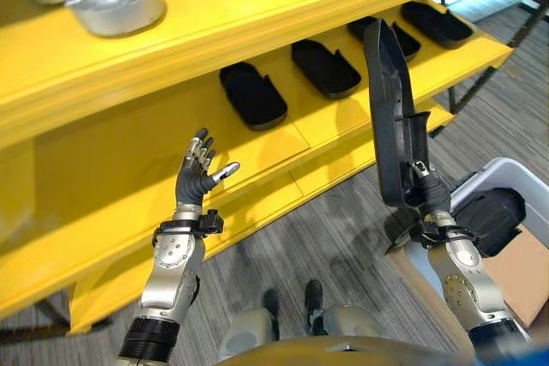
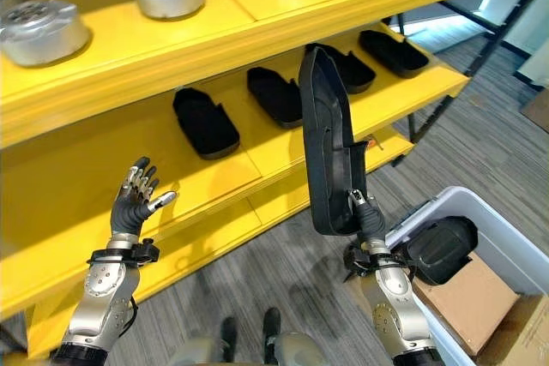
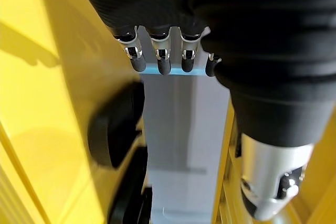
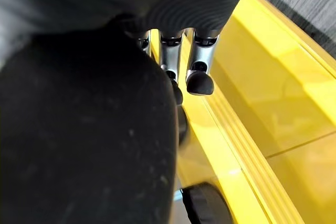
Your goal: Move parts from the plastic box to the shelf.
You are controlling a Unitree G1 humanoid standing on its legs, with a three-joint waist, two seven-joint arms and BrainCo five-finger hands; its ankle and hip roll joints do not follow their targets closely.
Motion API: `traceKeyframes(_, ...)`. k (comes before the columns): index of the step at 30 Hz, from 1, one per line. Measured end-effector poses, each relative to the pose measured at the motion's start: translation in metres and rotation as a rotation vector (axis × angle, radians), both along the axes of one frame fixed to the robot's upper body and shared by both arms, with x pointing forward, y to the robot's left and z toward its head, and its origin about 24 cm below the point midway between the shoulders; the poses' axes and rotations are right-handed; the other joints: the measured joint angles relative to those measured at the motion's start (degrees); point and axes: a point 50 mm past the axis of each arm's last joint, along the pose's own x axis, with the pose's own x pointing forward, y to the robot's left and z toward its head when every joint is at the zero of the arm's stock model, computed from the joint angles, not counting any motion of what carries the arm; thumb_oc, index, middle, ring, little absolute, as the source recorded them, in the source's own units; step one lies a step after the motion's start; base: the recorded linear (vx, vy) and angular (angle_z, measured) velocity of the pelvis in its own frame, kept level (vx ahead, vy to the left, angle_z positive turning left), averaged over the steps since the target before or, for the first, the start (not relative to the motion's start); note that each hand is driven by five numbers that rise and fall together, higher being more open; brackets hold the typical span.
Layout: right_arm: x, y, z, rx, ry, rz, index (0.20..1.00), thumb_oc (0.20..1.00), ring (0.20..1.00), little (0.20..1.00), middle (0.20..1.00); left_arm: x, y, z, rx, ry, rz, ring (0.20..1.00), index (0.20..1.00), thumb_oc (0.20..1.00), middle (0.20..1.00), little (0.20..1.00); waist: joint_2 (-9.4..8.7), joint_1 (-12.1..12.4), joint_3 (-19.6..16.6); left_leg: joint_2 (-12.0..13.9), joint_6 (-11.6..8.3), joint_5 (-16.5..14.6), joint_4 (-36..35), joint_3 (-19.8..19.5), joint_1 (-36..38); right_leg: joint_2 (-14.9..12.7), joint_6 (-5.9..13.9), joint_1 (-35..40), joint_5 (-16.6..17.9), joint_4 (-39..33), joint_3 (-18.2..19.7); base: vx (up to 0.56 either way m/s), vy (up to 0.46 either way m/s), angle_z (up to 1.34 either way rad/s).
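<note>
The left hand [image 1: 196,173] is raised before the middle shelf [image 1: 103,160], fingers straight and spread, holding nothing. To its right, black moulded parts [image 1: 252,95] lie in a row on that shelf. Further right, the right hand [image 2: 367,220] is closed round the lower end of a long black part [image 2: 328,147], held upright, its long axis near vertical, just in front of the shelf edge. Its fingers are mostly hidden behind the part. The plastic box [image 2: 480,212], far right, is cut off, another dark part [image 2: 442,250] inside

Bright overhead light, glare on yellow shelf [image 1: 257,19], wrist views blurred
</note>
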Motion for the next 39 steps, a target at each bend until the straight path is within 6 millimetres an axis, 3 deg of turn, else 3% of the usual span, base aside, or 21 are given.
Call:
traceKeyframes(1,-0.001,-0.003,0.0,0.003,-0.003,-0.017,0.2,0.2,0.2,0.2,0.2,0.005,0.0,0.003,0.001,-0.014,-0.003,1.0,1.0,1.0,1.0,1.0,0.23,-1.28,0.0,5.56,-1.76,0.47,-0.33,1.59,-1.44,-0.32,0.22,-0.46,-0.11,0.03,-2.62,0.08,0.228,1.02)
traceKeyframes(2,-0.001,-0.011,0.002,-0.002,-0.011,-0.05,0.2,0.2,0.2,0.2,0.2,0.012,-0.005,0.01,-0.013,-0.043,-0.01,1.0,1.0,1.0,1.0,1.0,0.88,-2.46,0.88,14.5,-3.26,2.12,-5.49,6.06,-2.16,-1.04,-0.16,-2.44,-1.7,2.7,-3.97,0.1,0.193,0.95)
traceKeyframes(4,-0.002,-0.014,0.002,-0.015,-0.006,-0.06,0.2,0.2,0.2,0.2,0.2,0.011,-0.009,0.005,-0.013,-0.022,-0.027,1.0,1.0,1.0,1.0,1.0,2.98,-2.26,1.12,18.34,-6.6,5.19,-11.26,5.86,-0.18,-1.37,2.21,-2.92,-2.34,4.36,-4.26,0.12,0.207,0.31)
traceKeyframes(6,-0.002,-0.015,0.003,-0.032,-0.005,-0.048,0.2,0.2,0.2,0.2,0.2,0.009,-0.009,0.004,-0.011,-0.017,-0.026,1.0,1.0,1.0,1.0,1.0,5.74,-0.56,1.19,15.53,-5.86,6.63,-13.35,1.7,3.08,-2.79,5.24,-2.93,-1.79,4.92,-2.68,0.13,0.154,-0.19)
traceKeyframes(7,-0.002,-0.017,0.005,-0.05,-0.008,-0.042,0.2,0.2,0.2,0.2,0.2,0.009,-0.01,0.004,-0.017,-0.021,-0.03,1.0,1.0,1.0,1.0,1.0,7.77,-0.64,1.0,13.8,-4.1,6.05,-13.44,1.27,3.66,-2.92,6.88,-2.77,-1.49,4.98,-2.45,0.09,0.139,0.05)
traceKeyframes(8,-0.002,-0.019,0.005,-0.057,-0.008,-0.046,0.2,0.2,0.2,0.2,0.2,0.01,-0.012,0.006,-0.025,-0.03,-0.032,1.0,1.0,1.0,1.0,1.0,9.4,-1.26,0.87,13.57,-6.13,5.22,-14.11,2.27,3.94,-3.29,8.24,-2.46,-1.05,5.41,-2.92,0.13,0.186,0.32)
traceKeyframes(11,-0.006,-0.004,-0.006,-0.015,0.028,-0.01,0.2,0.2,0.2,0.2,0.2,0.008,-0.004,0.006,-0.027,-0.024,-0.012,1.0,1.0,1.0,1.0,1.0,5.33,-0.01,0.35,5.98,-4.76,4.76,-14.05,2.77,4.38,-10.24,11.6,-1.34,-0.25,3.98,-1.15,0.11,0.177,0.37)
traceKeyframes(13,-0.006,0.007,-0.009,-0.002,0.036,0.036,0.2,0.2,0.2,0.2,0.2,0.006,0.004,0.008,0.006,-0.024,-0.001,1.0,1.0,1.0,1.0,1.0,4.31,1.74,-0.2,2.7,-4.14,4.08,-13.41,2.42,4.72,-12.86,12.71,1.1,0.48,1.67,-0.46,0.13,0.219,0.29)
traceKeyframes(14,-0.005,0.011,-0.008,0.0,0.037,0.054,0.2,0.2,0.2,0.2,0.2,0.006,0.008,0.01,0.03,-0.025,-0.004,1.0,1.0,1.0,1.0,1.0,3.88,2.78,-0.29,1.81,-3.81,2.93,-11.97,2.51,4.66,-13.79,14.16,2.1,1.11,0.69,-0.45,0.1,0.174,0.21)
traceKeyframes(16,0.001,0.02,-0.005,0.015,0.022,0.08,0.2,0.2,0.2,0.2,0.2,0.005,0.013,0.012,0.05,-0.027,0.005,1.0,1.0,1.0,1.0,1.0,3.26,4.39,-0.11,0.48,-3.59,1.22,-9.71,2.34,4.56,-15.03,15.03,4.19,1.52,-0.65,-0.76,0.08,0.164,0.15)
traceKeyframes(19,0.01,0.036,0.003,0.024,-0.014,0.146,0.2,0.2,0.2,0.2,0.2,0.004,0.013,0.012,0.052,-0.025,0.004,1.0,1.0,1.0,1.0,1.0,2.33,4.81,-0.41,-0.36,-3.37,0.68,-8.8,1.65,3.8,-15.94,15.18,4.9,1.62,-0.82,-1.61,0.05,0.113,0.25)
traceKeyframes(23,0.023,0.059,0.015,0.012,-0.056,0.245,0.2,0.2,0.2,0.2,0.2,0.003,0.014,0.012,0.054,-0.024,0.006,1.0,1.0,1.0,1.0,1.0,-0.42,5.92,-0.93,-0.97,-3.32,0.28,-7.73,1.05,2.07,-16.06,15.28,4.85,1.68,-1.7,-1.96,0.04,0.124,0.13)
traceKeyframes(26,0.034,0.075,0.03,-0.037,-0.114,0.313,0.2,0.2,0.2,0.2,0.2,0.003,0.014,0.012,0.054,-0.023,0.01,1.0,1.0,1.0,1.0,1.0,-1.89,6.91,-1.45,-1.49,-3.03,-1.52,-3.31,-0.99,-2.66,-16.42,15.32,4.74,1.65,-2.31,-4.3,0.04,0.076,0.35)
traceKeyframes(29,0.037,0.086,0.038,-0.089,-0.145,0.372,0.2,0.2,0.2,0.2,0.2,0.001,0.018,0.011,0.053,-0.018,0.04,1.0,1.0,1.0,1.0,1.0,-3.86,9.85,-2.57,-2.44,-2.76,-1.84,-1.76,-2.01,-4.95,-17.17,15.32,4.14,1.65,-2.23,-5.29,0.01,0.028,0.24)
traceKeyframes(31,0.042,0.092,0.043,-0.108,-0.158,0.393,0.2,0.2,0.2,0.2,0.2,0.0,0.02,0.012,0.054,-0.02,0.05,1.0,1.0,1.0,1.0,1.0,-4.57,10.07,-2.75,-2.83,-2.66,-1.91,-1.05,-3.11,-6.31,-17.41,15.3,4.1,1.64,-2.23,-6.54,0.02,-0.004,0.32)
traceKeyframes(35,0.057,0.102,0.05,-0.126,-0.17,0.402,0.2,0.2,0.2,0.2,0.2,-0.003,0.027,0.01,0.053,-0.013,0.095,1.0,1.0,1.0,1.0,1.0,-6.05,12.72,-2.69,-3.08,-2.57,-1.96,-0.26,-4.11,-7.5,-17.4,15.28,4.13,1.61,-2.24,-7.67,0.02,-0.027,0.15)
traceKeyframes(39,0.077,0.115,0.057,-0.123,-0.169,0.363,0.2,0.2,0.2,0.2,0.2,0.0,0.024,0.012,0.05,-0.021,0.087,1.0,1.0,1.0,1.0,1.0,-6.29,14.05,-2.49,-3.25,-2.68,-1.88,0.84,-6.31,-9.71,-17.06,15.74,4.08,1.36,-2.24,-9.85,-0.03,-0.056,0.26)
